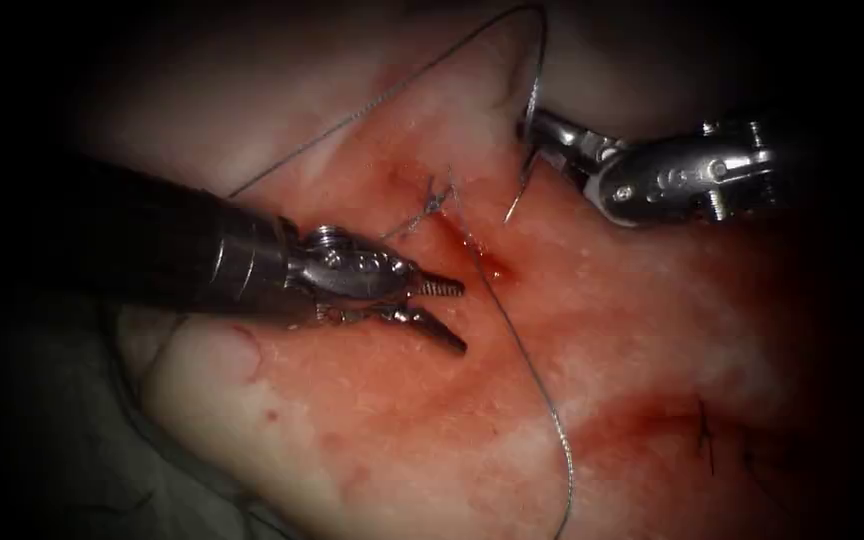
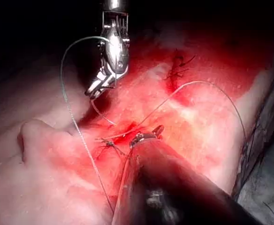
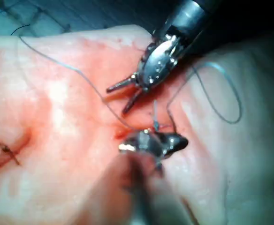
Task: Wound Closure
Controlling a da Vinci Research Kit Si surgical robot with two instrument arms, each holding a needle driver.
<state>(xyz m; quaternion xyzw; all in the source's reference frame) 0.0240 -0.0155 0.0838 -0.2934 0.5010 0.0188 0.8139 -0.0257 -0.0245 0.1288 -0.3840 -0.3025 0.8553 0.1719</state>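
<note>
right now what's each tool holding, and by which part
The right tool holds the curved needle near its thread end, with its point free above the tissue, right of the cut. The left tool is open and holds nothing.

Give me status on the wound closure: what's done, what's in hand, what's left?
Done: a knot sits at the cut's upper end, and an older stitched line lies lower right. In hand: the right gripper holds the needle near its thread end, tip free above the tissue, right of the cut; thread loops up and over to the left. The left gripper is open, empty. Left: the cut below the knot looks unclosed.
</note>
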